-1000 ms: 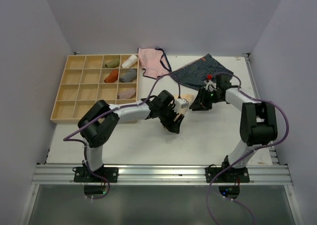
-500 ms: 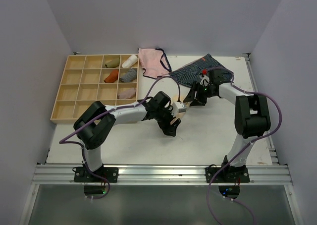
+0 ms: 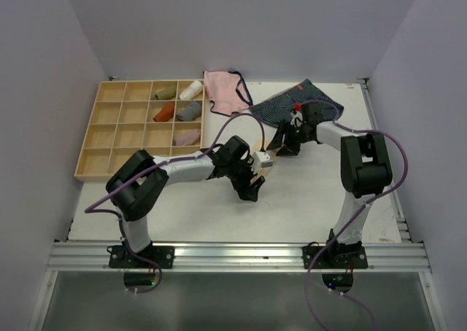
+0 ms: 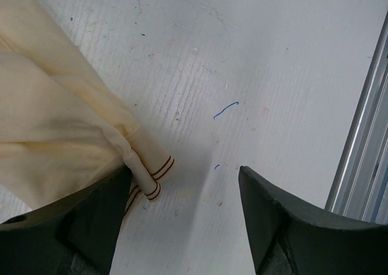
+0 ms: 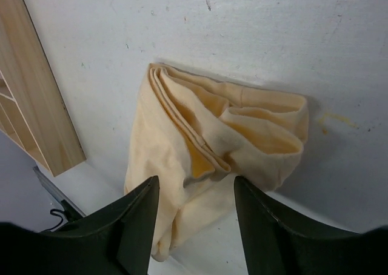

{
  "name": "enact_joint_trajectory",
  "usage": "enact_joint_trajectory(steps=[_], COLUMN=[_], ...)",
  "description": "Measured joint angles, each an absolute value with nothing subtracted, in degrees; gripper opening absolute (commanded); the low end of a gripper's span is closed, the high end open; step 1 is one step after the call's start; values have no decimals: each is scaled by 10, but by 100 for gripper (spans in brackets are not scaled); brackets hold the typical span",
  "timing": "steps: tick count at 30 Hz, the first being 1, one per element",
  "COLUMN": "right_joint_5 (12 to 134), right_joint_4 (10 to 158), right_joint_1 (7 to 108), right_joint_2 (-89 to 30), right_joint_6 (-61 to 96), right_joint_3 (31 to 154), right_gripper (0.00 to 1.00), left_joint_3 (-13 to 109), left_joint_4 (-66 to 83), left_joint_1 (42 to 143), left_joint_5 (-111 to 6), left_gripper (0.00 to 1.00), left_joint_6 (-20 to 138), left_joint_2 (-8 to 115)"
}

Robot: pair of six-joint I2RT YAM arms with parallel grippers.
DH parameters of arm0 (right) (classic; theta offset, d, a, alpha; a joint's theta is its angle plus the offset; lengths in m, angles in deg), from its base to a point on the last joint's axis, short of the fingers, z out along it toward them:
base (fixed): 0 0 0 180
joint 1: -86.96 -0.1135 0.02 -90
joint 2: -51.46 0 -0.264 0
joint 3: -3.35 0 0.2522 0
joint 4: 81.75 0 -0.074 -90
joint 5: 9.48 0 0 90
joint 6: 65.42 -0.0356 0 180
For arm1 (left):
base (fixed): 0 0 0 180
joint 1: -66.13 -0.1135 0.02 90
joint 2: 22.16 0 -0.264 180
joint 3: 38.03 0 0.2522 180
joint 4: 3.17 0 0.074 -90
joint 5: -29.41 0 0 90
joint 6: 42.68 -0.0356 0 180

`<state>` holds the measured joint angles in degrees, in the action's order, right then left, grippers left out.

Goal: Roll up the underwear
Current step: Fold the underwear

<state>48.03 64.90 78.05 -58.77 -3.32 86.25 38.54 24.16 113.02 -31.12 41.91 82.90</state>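
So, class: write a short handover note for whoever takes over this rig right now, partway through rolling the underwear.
Left hand: open, empty, low over the table, the underwear hem at one side of it.
Right hand: open, empty, above the underwear.
Underwear: loosely folded, lying on the table near the wooden tray.
Done: rough folds. Left: the roll itself.

Plain lavender-grey walls (image 3: 241, 25) close in a white table (image 3: 306, 207) on three sides; the light is soft and even, shadows faint; a wooden divided tray (image 3: 109, 138) sits at its far left; a metal rail (image 3: 233, 254) lines the near edge.
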Motion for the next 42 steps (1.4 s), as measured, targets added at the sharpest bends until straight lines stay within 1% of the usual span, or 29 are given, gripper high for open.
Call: enact_joint_trajectory(steps=[7,12,15,20,23,24,26,27,29,30,37,42], right_joint_5=[480,480,480,480,480,480,480,480,480,480,478,478], right_joint_4=[657,660,661,662,661,661,660,660,658,656,634,612], right_joint_1=[780,780,780,780,780,780,780,780,780,780,780,784], right_joint_2=[-612,-617,-617,-618,-618,-619,-620,-622,-626,-626,-622,-595], right_joint_6=[-43,-45,-45,-45,-44,-44,-42,-42,-38,-36,-23,-11], right_joint_3=[873,880,885,893,896,897,899,900,904,904,916,917], right_gripper=[46,45,40,38,31,23,17,10,6,0,0,0], left_joint_3=[385,385,385,385,385,385,385,385,385,385,385,385], left_joint_4=[241,242,242,242,242,242,242,242,242,242,241,241], left_joint_1=[1129,1127,1126,1125,1124,1124,1123,1123,1123,1123,1116,1111], left_joint_5=[-310,-307,-306,-305,-303,-303,-302,-302,-302,-302,-293,-285], left_gripper=[76,76,76,76,76,76,76,76,76,76,76,76], left_joint_6=[419,419,419,419,419,420,420,420,420,420,423,428], left_joint_2=[829,829,829,829,829,829,830,830,830,830,832,834])
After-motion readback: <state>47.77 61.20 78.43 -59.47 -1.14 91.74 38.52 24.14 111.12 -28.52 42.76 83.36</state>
